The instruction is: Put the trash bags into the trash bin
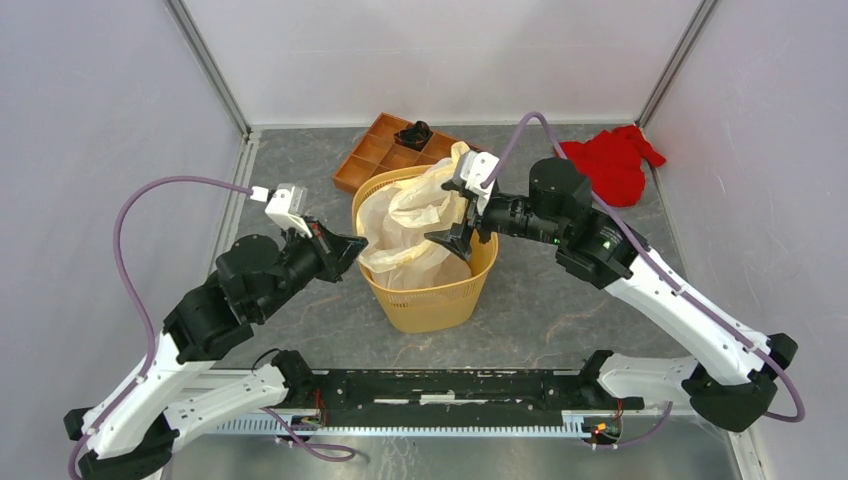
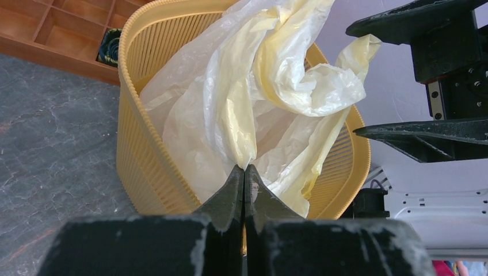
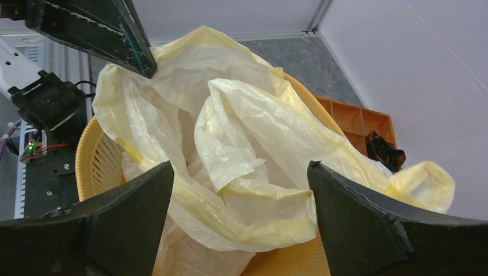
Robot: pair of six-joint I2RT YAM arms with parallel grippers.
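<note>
Trash bag [image 1: 410, 225]: translucent cream-yellow film, crumpled, bunched inside yellow trash bin [image 1: 430, 300] on worktop [image 1: 560, 300], folds poking above rim. Left end effector [image 2: 244, 172] pinched tight on one fold. Right end effector [image 3: 239, 178] spread wide above bag, gripping nothing.

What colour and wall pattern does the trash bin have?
The trash bin is yellow-orange, with fine, closely spaced vertical ribbing on its walls. It shows best in the left wrist view.
</note>
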